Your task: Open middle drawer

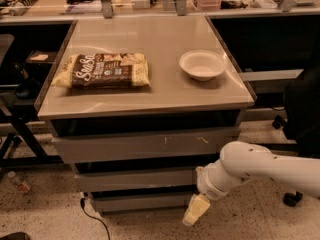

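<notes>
So the bench (150, 101) has three gray drawers stacked under its top. The middle drawer (135, 179) is the plain flat face halfway down the bench front, and it looks pushed in, not pulled out. The bigger drawer (145, 145) with white scratch marks sits right under the bench top, and the narrowest one (140, 202) is at the bench's bottom.

The hand (196, 210) hangs low at the bench's front right corner, down by the floor and below the right end of the middle drawer. It isn't holding anything that I can see, and honestly I can't tell how far open it is.

On the bench top there's a snack bag (102, 70) on the left side and a white bowl (202, 64) on the right.
</notes>
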`<state>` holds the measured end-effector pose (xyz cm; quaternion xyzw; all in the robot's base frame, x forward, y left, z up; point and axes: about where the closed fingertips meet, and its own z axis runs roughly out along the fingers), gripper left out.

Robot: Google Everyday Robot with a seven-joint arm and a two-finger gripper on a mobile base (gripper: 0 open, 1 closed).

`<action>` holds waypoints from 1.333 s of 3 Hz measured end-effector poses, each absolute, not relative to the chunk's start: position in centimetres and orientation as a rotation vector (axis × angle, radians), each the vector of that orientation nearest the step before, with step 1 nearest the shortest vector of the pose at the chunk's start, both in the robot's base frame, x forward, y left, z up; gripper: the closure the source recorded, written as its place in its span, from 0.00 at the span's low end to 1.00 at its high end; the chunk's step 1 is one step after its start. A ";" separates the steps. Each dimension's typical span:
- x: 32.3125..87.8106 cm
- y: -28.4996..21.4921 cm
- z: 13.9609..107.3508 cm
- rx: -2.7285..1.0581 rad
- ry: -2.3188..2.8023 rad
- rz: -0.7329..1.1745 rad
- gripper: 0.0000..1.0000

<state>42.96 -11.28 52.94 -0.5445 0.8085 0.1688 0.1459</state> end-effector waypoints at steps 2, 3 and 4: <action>46.7 -9.7 50.2 -1.522 2.293 0.504 0.00; 48.0 -8.6 49.7 -1.512 2.268 0.518 0.00; 48.3 -7.9 48.9 -1.504 2.262 0.536 0.00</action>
